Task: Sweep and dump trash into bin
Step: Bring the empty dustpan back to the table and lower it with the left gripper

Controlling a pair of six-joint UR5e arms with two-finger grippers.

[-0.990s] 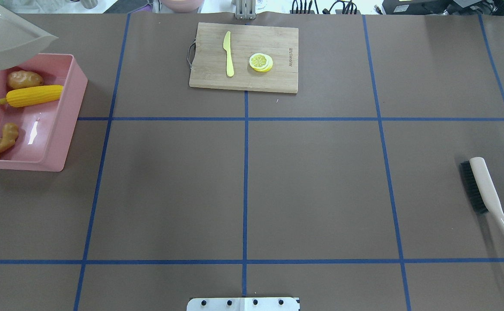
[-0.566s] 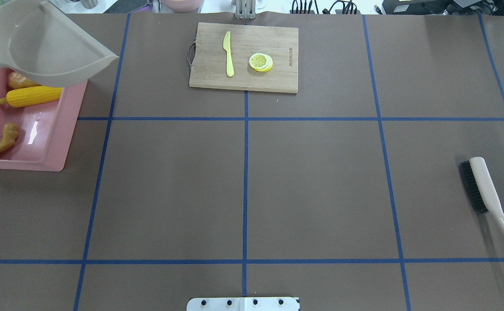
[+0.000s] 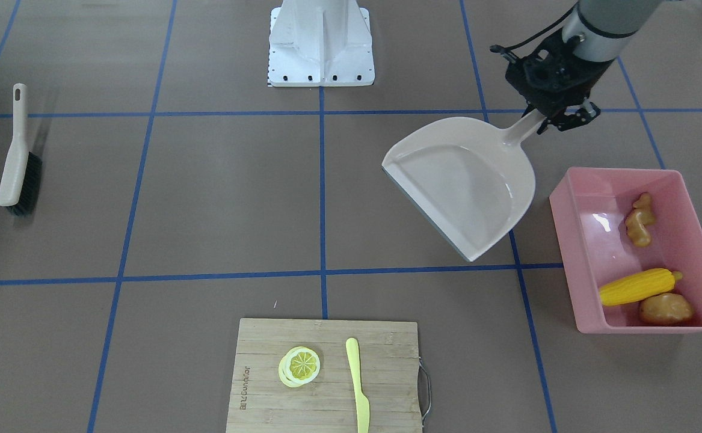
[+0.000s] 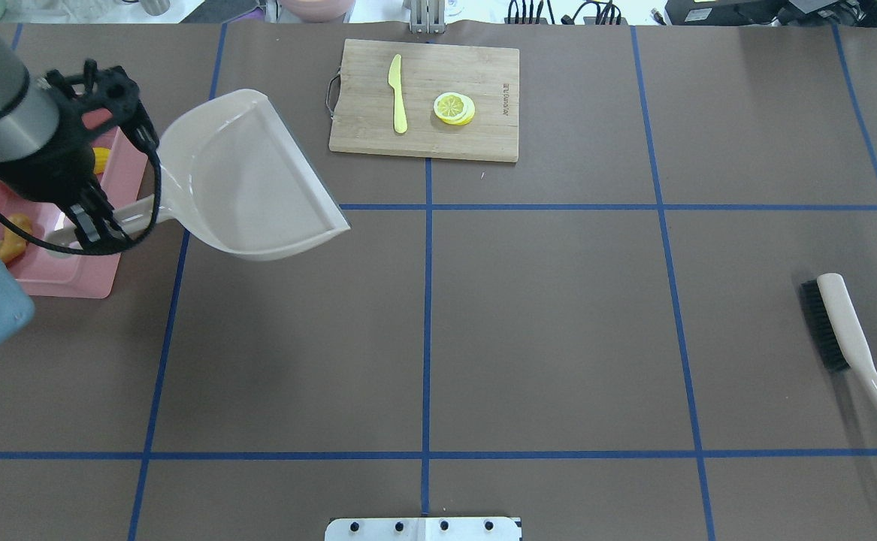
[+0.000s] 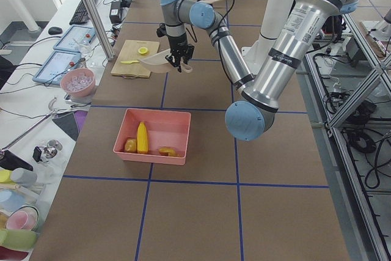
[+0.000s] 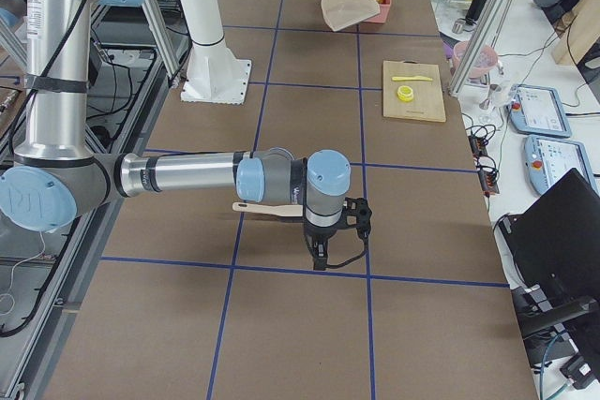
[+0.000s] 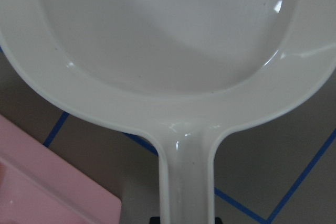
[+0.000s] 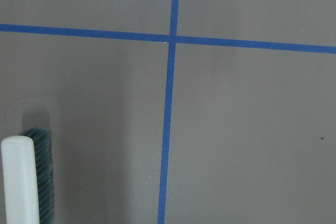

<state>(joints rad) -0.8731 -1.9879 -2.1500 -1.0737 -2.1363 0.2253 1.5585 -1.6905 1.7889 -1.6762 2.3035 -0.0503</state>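
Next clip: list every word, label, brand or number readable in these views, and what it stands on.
On the cutting board: an engraved brand mark by one short edge, too small and blurred to read.
On the left arm's silver tube: dark lettering, too small to read.
On the right arm's silver tube: dark lettering, too small to read.
On the dustpan, pink bin and brush: no text visible.
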